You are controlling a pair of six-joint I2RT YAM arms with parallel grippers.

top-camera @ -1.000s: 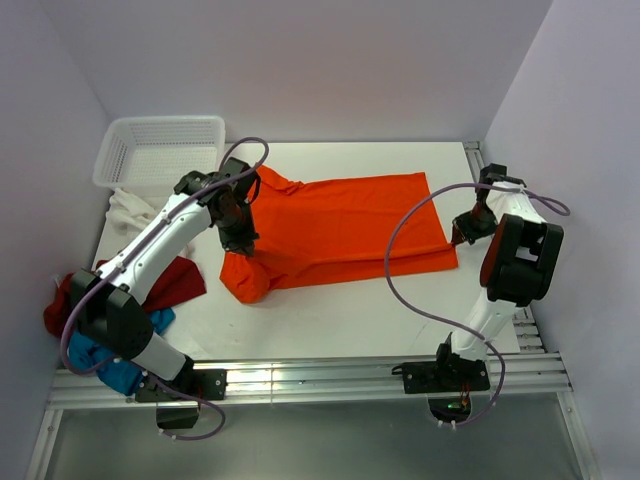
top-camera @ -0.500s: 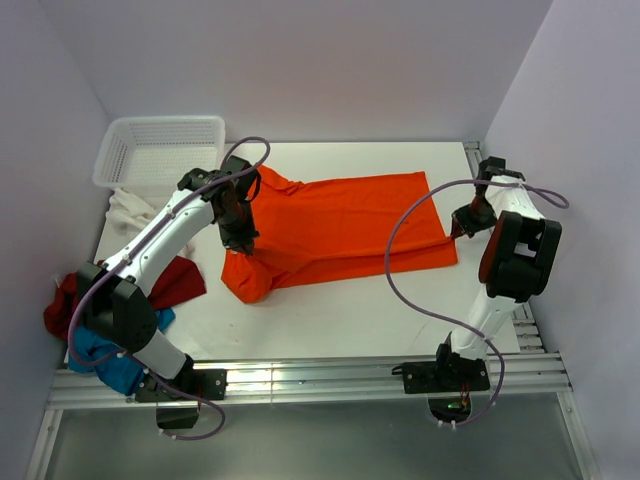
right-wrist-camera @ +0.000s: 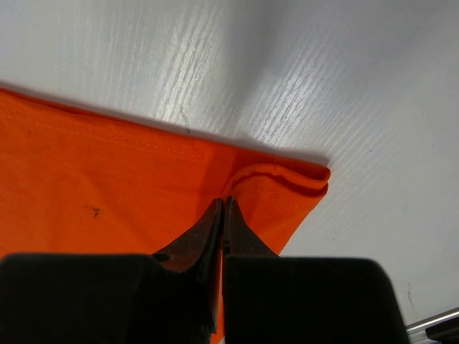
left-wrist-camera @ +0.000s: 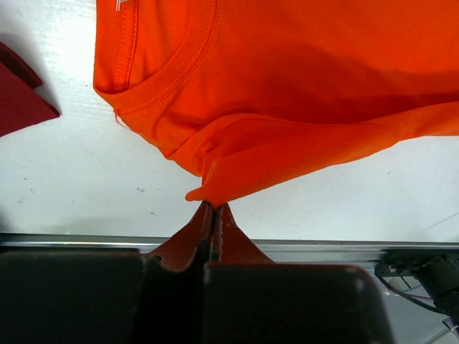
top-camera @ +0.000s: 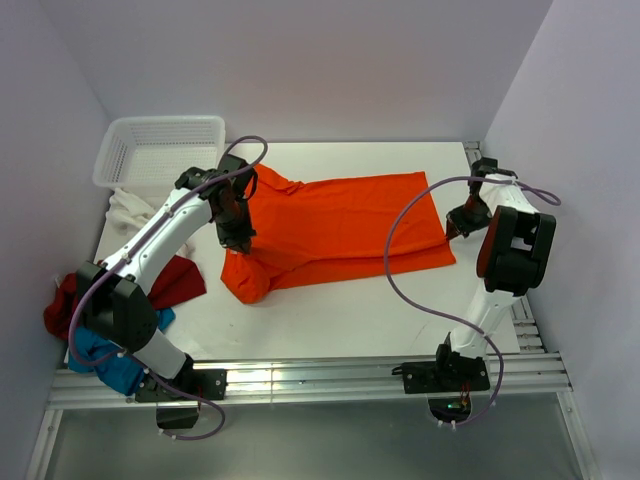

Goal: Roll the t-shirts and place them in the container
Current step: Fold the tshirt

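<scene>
The orange t-shirt (top-camera: 340,225) lies spread across the middle of the table, its near long edge folded over. My left gripper (top-camera: 240,243) is shut on a folded point of cloth at the collar end, seen pinched at its tips (left-wrist-camera: 214,206) below the orange t-shirt (left-wrist-camera: 287,86). My right gripper (top-camera: 453,227) is shut on the hem end, its tips (right-wrist-camera: 224,203) biting a raised fold of the orange t-shirt (right-wrist-camera: 93,186). A dark red t-shirt (top-camera: 172,280), a blue one (top-camera: 105,360) and a white one (top-camera: 128,212) lie heaped at the left edge.
A white mesh basket (top-camera: 160,150) stands at the back left corner. A corner of the dark red t-shirt (left-wrist-camera: 18,100) shows in the left wrist view. A metal rail (top-camera: 330,375) runs along the table's near edge, by the arm bases. Walls close in the back and both sides.
Both grippers have shifted slightly to the left, still pinching the orange t-shirt; its right end has followed a little.
</scene>
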